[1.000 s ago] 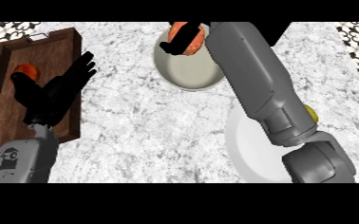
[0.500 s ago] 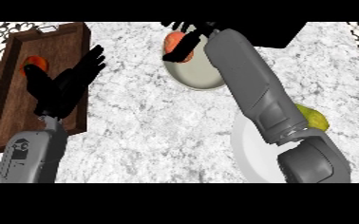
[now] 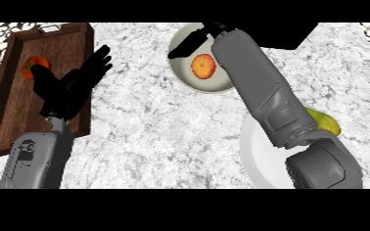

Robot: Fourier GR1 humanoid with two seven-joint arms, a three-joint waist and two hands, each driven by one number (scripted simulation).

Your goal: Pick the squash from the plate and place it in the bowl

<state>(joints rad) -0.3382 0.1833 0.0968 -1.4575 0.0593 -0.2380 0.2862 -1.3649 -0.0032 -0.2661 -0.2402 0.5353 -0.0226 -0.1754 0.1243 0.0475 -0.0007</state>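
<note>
Head view: right hand (image 3: pixel 206 35) fingers (image 3: pixel 186 49) released, holding nothing, extended over the bowl (image 3: pixel 184 80) rim. The orange squash (image 3: pixel 203 66) lies inside the bowl. Left hand (image 3: pixel 69 88) fingers also released, over the wooden tray (image 3: pixel 72 39) on the bench (image 3: pixel 159 127).

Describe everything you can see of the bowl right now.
The bowl is round, cream-white, ceramic-looking, standing upright on the marbled counter near its far edge. An orange squash lies inside. The right robot hand, fingers straight, hangs over its far-left rim, and the grey forearm hides its right side.
</note>
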